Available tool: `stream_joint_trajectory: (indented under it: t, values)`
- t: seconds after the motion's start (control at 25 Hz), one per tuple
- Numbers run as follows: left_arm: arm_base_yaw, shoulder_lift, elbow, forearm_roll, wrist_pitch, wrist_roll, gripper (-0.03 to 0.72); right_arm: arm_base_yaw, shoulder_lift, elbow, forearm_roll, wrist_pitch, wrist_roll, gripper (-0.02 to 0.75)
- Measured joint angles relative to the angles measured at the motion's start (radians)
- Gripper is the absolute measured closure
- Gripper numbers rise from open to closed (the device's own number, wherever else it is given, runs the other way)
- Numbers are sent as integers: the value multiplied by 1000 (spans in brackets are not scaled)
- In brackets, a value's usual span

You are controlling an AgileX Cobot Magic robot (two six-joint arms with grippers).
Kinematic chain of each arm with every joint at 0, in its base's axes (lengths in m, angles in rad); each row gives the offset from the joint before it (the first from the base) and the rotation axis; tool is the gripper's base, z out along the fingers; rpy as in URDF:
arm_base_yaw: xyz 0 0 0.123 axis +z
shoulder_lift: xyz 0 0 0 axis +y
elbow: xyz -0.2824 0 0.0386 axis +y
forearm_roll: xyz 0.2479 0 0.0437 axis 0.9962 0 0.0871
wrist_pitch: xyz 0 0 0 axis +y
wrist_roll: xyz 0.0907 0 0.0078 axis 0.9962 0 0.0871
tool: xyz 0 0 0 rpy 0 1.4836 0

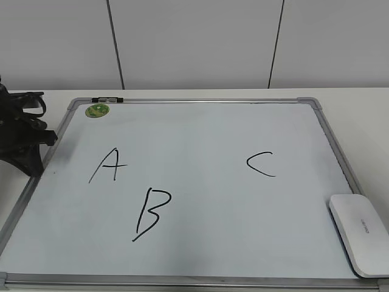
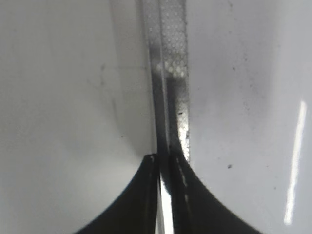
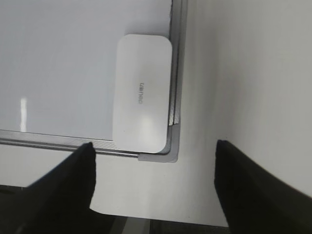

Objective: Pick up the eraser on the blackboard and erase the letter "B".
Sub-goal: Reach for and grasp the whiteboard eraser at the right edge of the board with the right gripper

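The blackboard [image 1: 200, 128] is a white dry-erase board with a silver frame, lying flat on the table. The letter "B" [image 1: 152, 213] is drawn in black near its front left. The eraser [image 1: 361, 233] is a flat white block at the board's front right corner; it also shows in the right wrist view [image 3: 141, 92], lying on the board's corner. My right gripper [image 3: 153, 168] is open and empty, over the bare table just off that corner, short of the eraser. My left gripper [image 2: 165, 161] is shut and empty, resting at the board's left frame [image 2: 170, 73]; it shows in the exterior view [image 1: 33, 152].
A black "A" [image 1: 108, 165] and a black "C" [image 1: 261, 164] are also on the board. A round green sticker [image 1: 97, 111] and a small marker [image 1: 107, 99] sit at the board's far left corner. The table's front edge [image 3: 146, 217] is close under my right gripper.
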Motion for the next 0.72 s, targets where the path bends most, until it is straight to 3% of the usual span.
stream_joint_trajectory:
  t: [0.32,0.72]
  values:
    - [0,0,0,-9,0,0,671,164,196,0,-86,-83,179,151]
    - [0,0,0,-9,0,0,672,169,426,-2,-93,-170,237,119]
